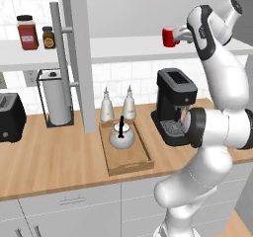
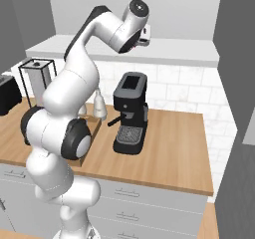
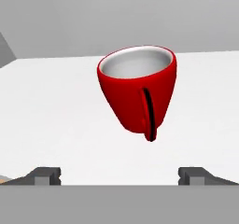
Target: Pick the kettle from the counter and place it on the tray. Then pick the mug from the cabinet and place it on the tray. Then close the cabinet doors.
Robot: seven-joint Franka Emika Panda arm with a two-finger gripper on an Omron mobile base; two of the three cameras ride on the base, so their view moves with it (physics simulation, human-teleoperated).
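Note:
The red mug (image 3: 137,90) stands upright on the white shelf (image 1: 123,48) of the open cabinet, its handle turned toward the hand camera. My gripper (image 3: 120,176) is open just in front of it, with the fingers short of the mug and nothing between them. From the left base the mug (image 1: 169,36) sits right beside the gripper (image 1: 182,34). The silvery kettle (image 1: 121,136) with its black handle rests in the wooden tray (image 1: 111,157) on the counter (image 1: 49,157). A grey cabinet door (image 1: 81,58) with a bar handle stands open at the left.
A black coffee machine (image 1: 174,105) stands right of the tray, under the raised arm. Two pale bottles (image 1: 106,107) stand behind the tray. A paper towel holder (image 1: 55,97) and a black toaster (image 1: 10,116) are further left. Two jars (image 1: 27,32) sit on the shelf's left end.

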